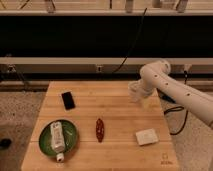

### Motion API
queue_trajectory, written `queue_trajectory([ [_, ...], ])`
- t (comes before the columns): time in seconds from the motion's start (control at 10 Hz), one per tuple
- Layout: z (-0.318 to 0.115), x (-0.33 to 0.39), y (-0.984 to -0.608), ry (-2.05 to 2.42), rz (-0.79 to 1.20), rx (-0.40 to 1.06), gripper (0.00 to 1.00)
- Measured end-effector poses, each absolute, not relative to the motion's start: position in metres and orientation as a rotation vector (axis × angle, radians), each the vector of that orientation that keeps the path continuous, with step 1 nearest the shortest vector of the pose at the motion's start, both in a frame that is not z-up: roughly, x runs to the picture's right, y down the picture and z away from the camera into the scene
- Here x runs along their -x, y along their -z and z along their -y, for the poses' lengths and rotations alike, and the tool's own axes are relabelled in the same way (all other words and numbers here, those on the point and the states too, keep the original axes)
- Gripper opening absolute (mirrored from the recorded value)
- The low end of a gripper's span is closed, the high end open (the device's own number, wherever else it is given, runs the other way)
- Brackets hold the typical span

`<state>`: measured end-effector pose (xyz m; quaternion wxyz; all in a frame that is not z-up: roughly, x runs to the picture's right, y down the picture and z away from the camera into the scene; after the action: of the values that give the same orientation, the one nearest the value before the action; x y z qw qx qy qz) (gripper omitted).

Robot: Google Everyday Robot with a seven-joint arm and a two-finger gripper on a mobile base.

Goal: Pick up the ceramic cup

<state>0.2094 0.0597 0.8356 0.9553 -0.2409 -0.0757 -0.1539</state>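
The gripper [140, 98] was recorded over the far right part of the counter [120, 111], close against the ceramic cup [134, 90]; whether the cup was gripped or merely touched could not be told (the pale shapes merged there). A black phone [68, 100] was noted at the far left, a green plate [44, 142] bearing a white bottle [57, 137] at the near left, a red object [100, 129] near the middle and a white block [147, 136] at the near right, all well apart from the cup.
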Motion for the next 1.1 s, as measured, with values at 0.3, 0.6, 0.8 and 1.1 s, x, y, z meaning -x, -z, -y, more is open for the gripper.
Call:
queue_trajectory([
  [0.3, -0.065, -0.21, -0.843, 0.311, 0.157, 0.5, 0.8],
  [0.6, -0.068, -0.211, -0.846, 0.312, 0.156, 0.505, 0.8],
  [0.8, -0.068, -0.211, -0.848, 0.314, 0.154, 0.506, 0.8],
  [1.1, -0.07, -0.21, -0.85, 0.314, 0.154, 0.51, 0.8],
])
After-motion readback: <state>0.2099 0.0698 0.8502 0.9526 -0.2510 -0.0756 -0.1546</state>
